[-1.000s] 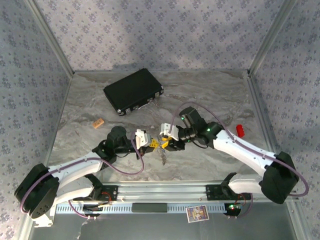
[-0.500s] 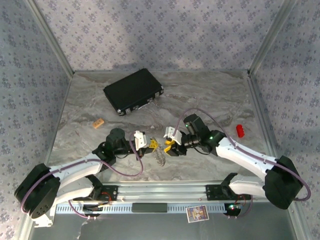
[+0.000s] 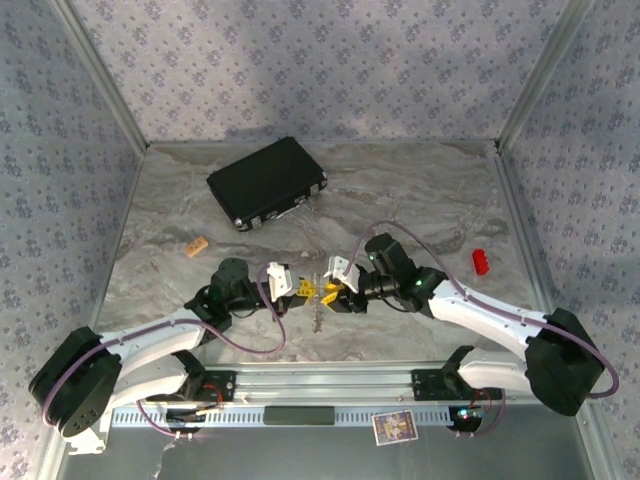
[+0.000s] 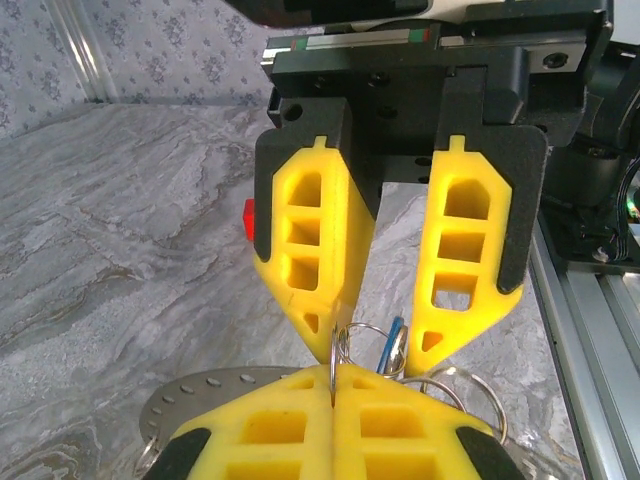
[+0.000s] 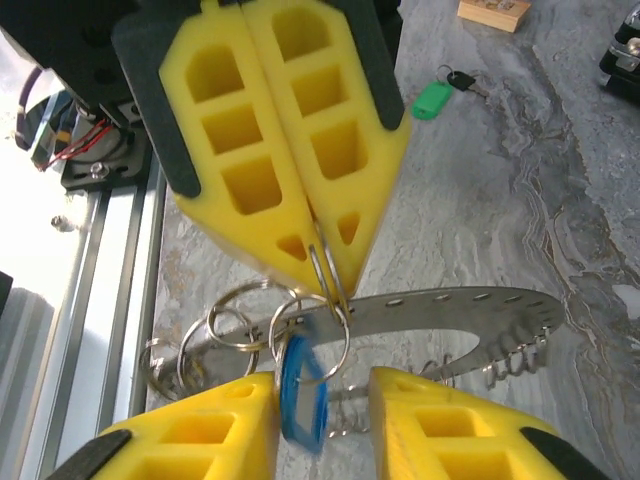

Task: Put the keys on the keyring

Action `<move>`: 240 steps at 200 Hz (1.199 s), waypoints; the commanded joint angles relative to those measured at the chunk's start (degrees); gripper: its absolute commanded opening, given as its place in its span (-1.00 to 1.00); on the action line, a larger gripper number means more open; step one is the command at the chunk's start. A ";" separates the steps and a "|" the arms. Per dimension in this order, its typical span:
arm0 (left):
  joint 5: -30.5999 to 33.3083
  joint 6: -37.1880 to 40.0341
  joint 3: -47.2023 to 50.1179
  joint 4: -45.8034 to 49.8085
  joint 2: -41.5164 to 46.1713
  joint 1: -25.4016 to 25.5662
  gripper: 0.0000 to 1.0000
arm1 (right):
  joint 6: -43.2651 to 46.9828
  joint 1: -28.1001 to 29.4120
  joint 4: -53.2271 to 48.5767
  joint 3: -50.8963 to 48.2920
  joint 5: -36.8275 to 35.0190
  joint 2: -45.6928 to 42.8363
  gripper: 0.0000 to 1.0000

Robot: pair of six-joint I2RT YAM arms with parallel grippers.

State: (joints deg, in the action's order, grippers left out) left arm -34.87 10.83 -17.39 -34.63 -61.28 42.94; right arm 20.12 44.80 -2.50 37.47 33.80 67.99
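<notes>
Judging it half done: the clenched left gripper pinches the keyring, blue key seemingly threaded between the released right gripper fingers, green key loose at one o'clock.

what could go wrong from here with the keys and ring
1. The left gripper pinches the small split ring only at its very fingertips, so a tug may pull it free.
2. The blue key hangs ungripped inside the open right gripper; closing may knock it aside.
</notes>
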 commanded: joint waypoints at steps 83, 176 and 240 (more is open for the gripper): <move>-0.63 -1.16 0.43 -4.96 1.51 0.57 -1.00 | 3.28 0.73 -5.63 2.16 -5.27 1.92 -1.00; -1.06 -1.07 0.67 -5.67 1.03 0.54 -1.00 | 3.79 1.26 -8.63 2.83 -4.74 1.59 -0.66; -0.73 -0.63 0.91 -5.75 0.73 0.59 -1.00 | 2.07 -2.41 -7.36 3.37 0.39 -5.52 -0.38</move>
State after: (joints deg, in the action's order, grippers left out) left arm -34.48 10.02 -16.56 -36.73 -61.17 43.20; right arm 23.05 42.57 -9.45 39.90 31.11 63.83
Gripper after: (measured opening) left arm 0.045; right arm 0.309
